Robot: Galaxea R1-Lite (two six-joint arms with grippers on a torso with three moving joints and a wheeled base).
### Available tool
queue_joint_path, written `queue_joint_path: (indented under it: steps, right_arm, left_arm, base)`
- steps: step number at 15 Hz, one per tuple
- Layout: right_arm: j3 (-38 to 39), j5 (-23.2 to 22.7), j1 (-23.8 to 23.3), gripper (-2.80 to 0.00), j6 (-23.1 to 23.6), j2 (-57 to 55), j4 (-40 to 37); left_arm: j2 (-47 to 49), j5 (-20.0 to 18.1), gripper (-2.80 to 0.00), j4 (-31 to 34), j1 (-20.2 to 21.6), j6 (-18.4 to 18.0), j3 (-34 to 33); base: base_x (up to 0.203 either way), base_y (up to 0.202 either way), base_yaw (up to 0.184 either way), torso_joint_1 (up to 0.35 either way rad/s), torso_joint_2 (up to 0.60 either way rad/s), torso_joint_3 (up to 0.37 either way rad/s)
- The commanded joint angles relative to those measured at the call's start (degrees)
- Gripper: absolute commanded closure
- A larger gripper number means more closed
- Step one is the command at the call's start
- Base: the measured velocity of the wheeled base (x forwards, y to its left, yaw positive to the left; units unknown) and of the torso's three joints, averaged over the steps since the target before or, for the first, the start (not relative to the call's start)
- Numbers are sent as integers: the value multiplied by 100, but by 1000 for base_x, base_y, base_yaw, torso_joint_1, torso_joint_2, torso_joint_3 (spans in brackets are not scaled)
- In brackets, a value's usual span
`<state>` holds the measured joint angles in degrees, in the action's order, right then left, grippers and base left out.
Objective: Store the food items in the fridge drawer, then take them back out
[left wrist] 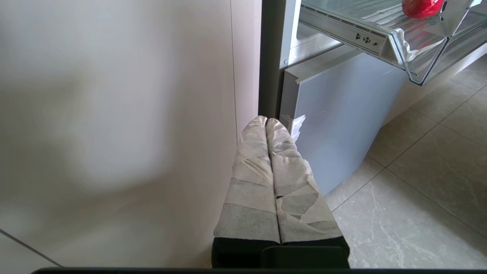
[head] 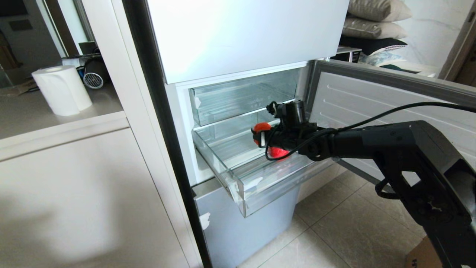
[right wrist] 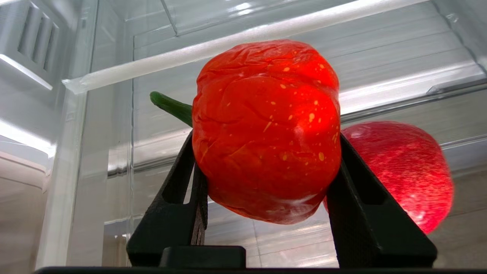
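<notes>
Right gripper (right wrist: 266, 182) jaws clamped on the ribbed red-orange pepper-like food item (right wrist: 266, 129), held inside the open fridge drawer (head: 260, 186), above its floor. Second red item (right wrist: 403, 171) sits just to its right. Left gripper (left wrist: 272, 179) parked low beside the fridge, jaws together.

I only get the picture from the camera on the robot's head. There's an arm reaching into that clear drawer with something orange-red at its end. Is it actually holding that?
Observer: Yes. The right gripper has its jaws closed on the wrinkled orange-red pepper, one on each side.
Operator: Does the pepper have a stem?
Observer: Yes, a green stem sticks out sideways.
Operator: What is the other red thing?
Observer: A red apple-like fruit to the right of the pepper, in the fridge drawer.
Operator: Where is the other arm?
Observer: The left gripper is low by the cabinet side, jaws together, empty.
</notes>
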<state>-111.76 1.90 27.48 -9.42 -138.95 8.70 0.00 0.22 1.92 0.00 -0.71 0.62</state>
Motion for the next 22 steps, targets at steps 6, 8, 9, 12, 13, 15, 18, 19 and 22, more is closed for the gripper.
queue_joint_path:
  steps: [6,8,9,12,13,15,18,19,22]
  right_arm:
    - [-30,-58,3,-280,-7,-123,9]
    - [-30,-116,-2,-280,-7,-123,49]
    - [-53,-114,-6,-280,-13,-144,75]
    - [-57,-89,3,-280,-35,-54,274]
    - [-39,-76,4,-280,-50,64,279]
    - [168,-55,27,0,-87,510,254]
    - [1017,-43,151,0,-90,1295,253]
    - [1367,-35,199,0,-89,1578,254]
    - [2827,253,276,0,-117,2697,254]
  left_arm:
    - [8,4,0,2,0,0,-1]
    - [9,4,0,2,0,0,-1]
    - [9,4,0,2,0,0,-1]
    - [9,4,0,2,0,0,-1]
    - [9,4,0,2,0,0,-1]
    - [8,4,0,2,0,0,-1]
    - [9,4,0,2,0,0,-1]
    - [5,4,0,2,0,0,-1]
    - [9,4,0,2,0,0,-1]
  base:
    - [0,0,0,0,0,0]
    - [0,0,0,0,0,0]
    - [0,0,0,0,0,0]
    - [0,0,0,0,0,0]
    - [0,0,0,0,0,0]
    - [0,0,0,0,0,0]
    - [0,0,0,0,0,0]
    - [0,0,0,0,0,0]
    - [0,0,0,0,0,0]
